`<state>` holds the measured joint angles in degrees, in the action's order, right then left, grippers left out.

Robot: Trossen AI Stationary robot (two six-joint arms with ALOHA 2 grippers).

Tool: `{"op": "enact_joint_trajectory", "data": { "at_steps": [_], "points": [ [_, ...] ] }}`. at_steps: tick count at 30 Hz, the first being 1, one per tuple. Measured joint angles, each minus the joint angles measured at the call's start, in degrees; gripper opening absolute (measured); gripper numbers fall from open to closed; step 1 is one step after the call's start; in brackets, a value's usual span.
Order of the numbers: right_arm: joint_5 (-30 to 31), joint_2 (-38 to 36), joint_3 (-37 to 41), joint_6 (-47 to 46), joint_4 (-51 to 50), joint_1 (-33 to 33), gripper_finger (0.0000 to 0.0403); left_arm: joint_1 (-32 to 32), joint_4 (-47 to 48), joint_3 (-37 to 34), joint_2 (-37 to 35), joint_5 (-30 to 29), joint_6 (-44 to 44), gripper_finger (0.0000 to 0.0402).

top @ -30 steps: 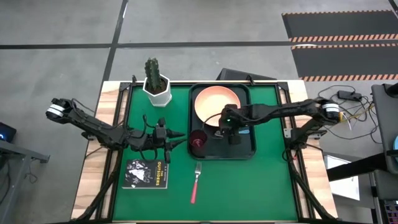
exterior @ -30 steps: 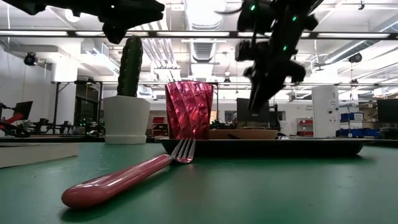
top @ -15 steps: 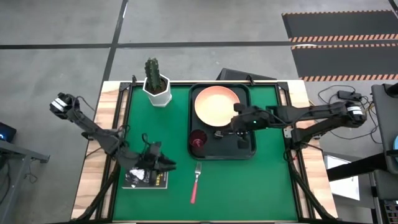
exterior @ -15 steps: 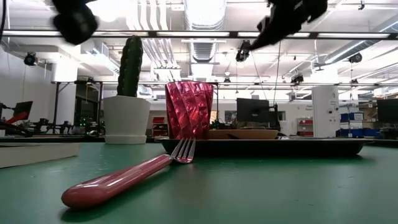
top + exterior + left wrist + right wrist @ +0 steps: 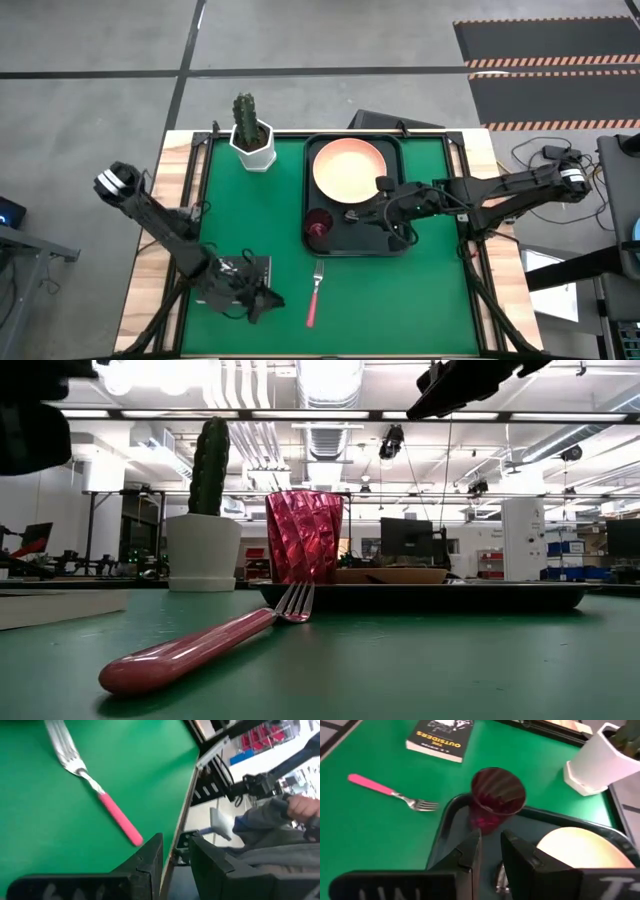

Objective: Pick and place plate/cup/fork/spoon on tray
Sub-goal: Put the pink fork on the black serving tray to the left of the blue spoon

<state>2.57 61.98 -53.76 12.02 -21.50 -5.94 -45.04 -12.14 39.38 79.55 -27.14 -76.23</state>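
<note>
A: High view. Tray (image 5: 402, 240) sits right of centre on the green mat (image 5: 430, 300). Plate (image 5: 348, 168) fills its upper part, cup (image 5: 320, 224) stands in its lower left corner. Right gripper (image 5: 381, 199) hangs over the tray's middle, probably just off a placement there. I cannot pick out the spoon here.

B: Fork (image 5: 315, 290) lies on the mat below the tray, tines toward its rim, the 1 piece I can see off the tray. Left gripper (image 5: 262, 298) is low at lower left, over the book (image 5: 258, 270), just left of the fork; likely lining up for it.

A: Low view. Fork (image 5: 205, 642) in the foreground, cup (image 5: 303, 536) and cactus pot (image 5: 203, 550) behind. Open mat all round the handle, nothing crowding a grasp.

B: Left wrist view. Fork (image 5: 94, 790) at upper left, table edge close beside its handle end. Fingers stand slightly parted, nothing between them.

A: Right wrist view. Cup (image 5: 496, 800) at centre, inside the tray rim (image 5: 445, 822), plate (image 5: 580, 847) at right. Fingers narrowly parted, empty.
</note>
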Motion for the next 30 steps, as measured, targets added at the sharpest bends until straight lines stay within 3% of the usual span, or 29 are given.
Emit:
{"op": "enact_joint_trajectory", "data": {
  "at_steps": [10,16,25,30],
  "points": [
    [0.04,-0.48,0.09,-2.8,-0.93,-6.69,0.0056,0.02,-0.46,13.98,14.41,2.8,-0.23,0.0075],
    [0.5,-0.5,0.11,-1.86,-0.26,-10.47,0.0056,1.79,0.44,19.38,22.36,2.03,-6.47,0.0069],
    [2.81,-0.88,0.11,2.97,0.51,-10.96,0.0056,10.25,13.74,28.31,27.08,1.01,-4.25,0.0004],
    [2.76,-3.22,1.28,3.86,0.39,-11.07,0.0056,10.6,29.65,36.09,29.29,3.28,-10.39,0.0]
  ]
}}
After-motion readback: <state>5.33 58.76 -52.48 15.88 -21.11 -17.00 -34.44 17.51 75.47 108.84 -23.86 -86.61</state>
